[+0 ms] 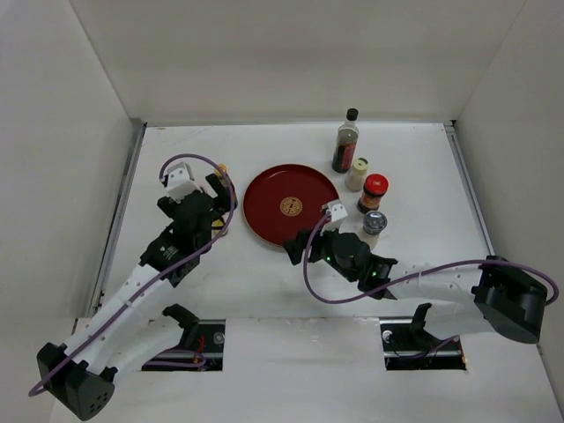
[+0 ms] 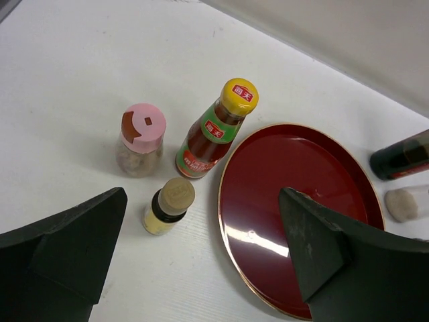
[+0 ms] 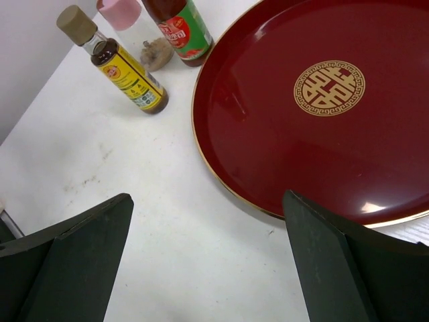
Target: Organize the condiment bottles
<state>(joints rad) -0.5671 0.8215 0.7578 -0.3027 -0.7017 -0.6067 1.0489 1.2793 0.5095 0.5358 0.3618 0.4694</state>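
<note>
Three condiment bottles stand left of the round red tray (image 2: 295, 194): a pink-capped jar (image 2: 141, 137), an yellow-capped brown sauce bottle (image 2: 213, 131) and a small yellow bottle (image 2: 167, 204). My left gripper (image 2: 203, 201) hangs open above the table at the left group of bottles, holding nothing. On the tray's right, a tall dark black-capped bottle (image 1: 345, 141), a cream jar (image 1: 357, 174), a red-lidded jar (image 1: 374, 192) and a grey-lidded jar (image 1: 373, 225) stand in a row. My right gripper (image 3: 208, 198) is open over bare table at the tray's near edge.
The red tray (image 1: 291, 204) lies mid-table with a gold emblem at its centre and nothing on it. White walls close in the back and both sides. My left arm (image 1: 176, 238) covers most of the left group in the top view.
</note>
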